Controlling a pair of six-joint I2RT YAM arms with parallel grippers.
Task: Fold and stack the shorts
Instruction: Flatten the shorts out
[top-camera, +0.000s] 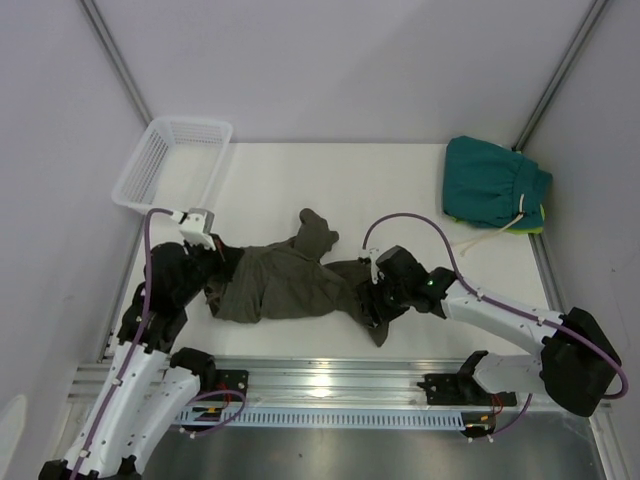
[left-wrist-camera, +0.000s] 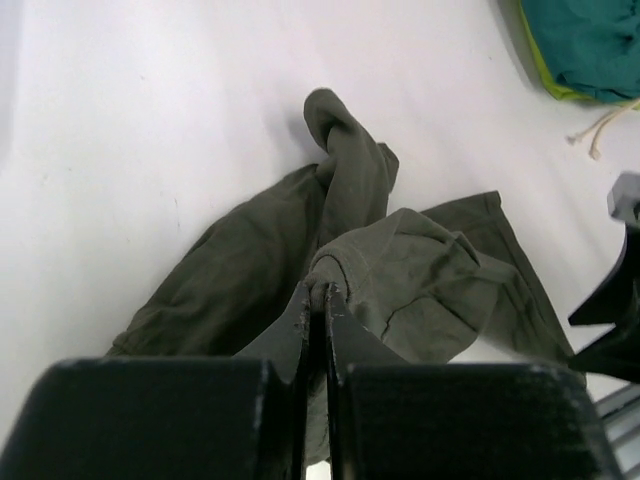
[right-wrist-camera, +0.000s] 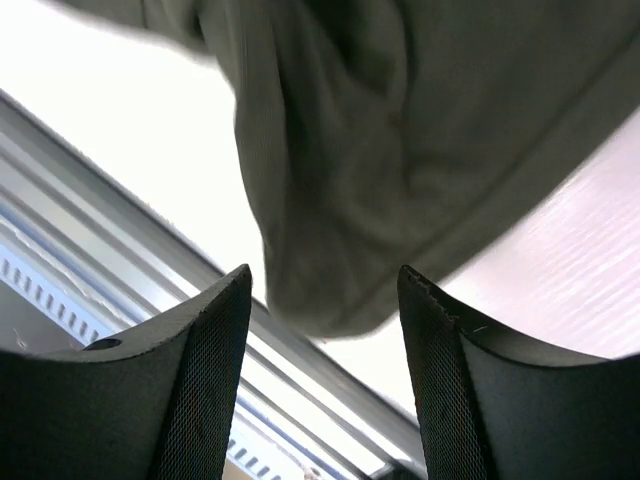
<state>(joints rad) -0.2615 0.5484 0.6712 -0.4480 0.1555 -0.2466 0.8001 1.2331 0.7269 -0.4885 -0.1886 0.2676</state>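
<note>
Olive shorts (top-camera: 285, 282) lie crumpled along the near edge of the table (top-camera: 380, 185), just short of the rail (top-camera: 330, 378). Bare white surface runs behind them to the far wall. Count: three pairs of shorts, one basket (top-camera: 190, 125), two grippers. Teal shorts (top-camera: 492, 180) sit folded at far right, basket at far left, both well apart from the olive pair. Olive pair is bunched, one leg twisted toward the far side. Left gripper (left-wrist-camera: 322, 296) is pinched tight on a fold at its left end. Right gripper (right-wrist-camera: 325, 280) has fingers spread wide, hem just beyond them.
</note>
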